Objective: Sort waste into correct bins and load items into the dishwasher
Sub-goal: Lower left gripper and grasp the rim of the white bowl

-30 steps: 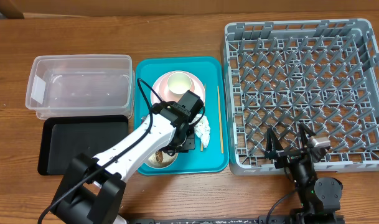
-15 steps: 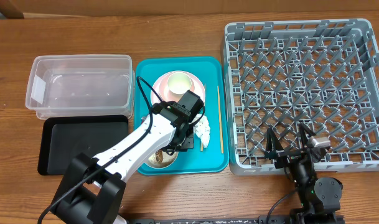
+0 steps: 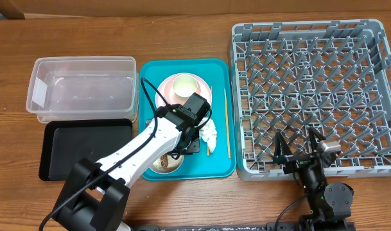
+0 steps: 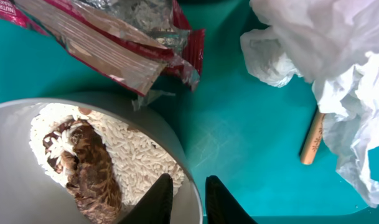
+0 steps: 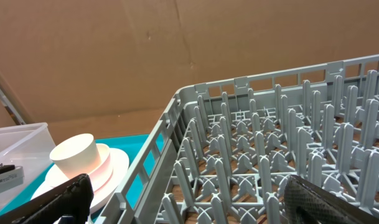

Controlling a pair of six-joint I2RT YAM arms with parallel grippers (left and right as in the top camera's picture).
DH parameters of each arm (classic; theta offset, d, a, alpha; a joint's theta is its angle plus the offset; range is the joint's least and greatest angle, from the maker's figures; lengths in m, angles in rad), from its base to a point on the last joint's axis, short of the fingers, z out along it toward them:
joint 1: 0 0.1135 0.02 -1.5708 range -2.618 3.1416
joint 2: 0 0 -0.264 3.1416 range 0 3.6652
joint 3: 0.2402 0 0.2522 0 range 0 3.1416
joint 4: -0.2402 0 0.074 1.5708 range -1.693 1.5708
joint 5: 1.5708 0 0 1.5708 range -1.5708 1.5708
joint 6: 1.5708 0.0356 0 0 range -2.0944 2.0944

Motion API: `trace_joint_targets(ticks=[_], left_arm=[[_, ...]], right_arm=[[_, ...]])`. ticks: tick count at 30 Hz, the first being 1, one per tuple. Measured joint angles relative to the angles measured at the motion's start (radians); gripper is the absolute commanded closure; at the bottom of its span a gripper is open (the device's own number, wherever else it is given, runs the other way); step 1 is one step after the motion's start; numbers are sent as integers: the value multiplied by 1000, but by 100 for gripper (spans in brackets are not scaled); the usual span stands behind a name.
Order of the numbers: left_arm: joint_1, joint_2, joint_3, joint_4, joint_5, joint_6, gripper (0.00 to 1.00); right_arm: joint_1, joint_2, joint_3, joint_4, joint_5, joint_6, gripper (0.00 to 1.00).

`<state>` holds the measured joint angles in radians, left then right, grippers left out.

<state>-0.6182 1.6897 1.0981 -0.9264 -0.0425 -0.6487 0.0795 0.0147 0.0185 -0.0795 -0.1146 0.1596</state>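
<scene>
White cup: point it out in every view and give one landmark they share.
Overhead: white cup on the pink plate, far half of the teal tray.
Left wrist: not in it; the rice bowl fills the lower left.
Right wrist: white cup lower left, on the pink plate, left of the dish rack.
Shared landmark: the teal tray, in all three views.

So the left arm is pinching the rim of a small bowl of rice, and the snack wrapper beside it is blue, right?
Not quite. The wrapper is red, not blue, as the left wrist view shows. The rest holds: the left gripper pinches the rim of the small bowl of rice.
</scene>
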Motion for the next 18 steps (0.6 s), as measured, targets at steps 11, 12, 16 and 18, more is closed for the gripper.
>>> trace_joint_targets(ticks=[11, 12, 16, 18], left_arm=[[-2, 0, -24, 7, 0, 0, 80], [-2, 0, -24, 9, 0, 0, 79], [-2, 0, -24, 10, 0, 0, 80], [-3, 0, -24, 11, 0, 0, 80]], right_arm=[[0, 0, 0, 0, 0, 0, 0], [0, 0, 0, 0, 0, 0, 0], [0, 0, 0, 0, 0, 0, 0], [0, 0, 0, 0, 0, 0, 0]])
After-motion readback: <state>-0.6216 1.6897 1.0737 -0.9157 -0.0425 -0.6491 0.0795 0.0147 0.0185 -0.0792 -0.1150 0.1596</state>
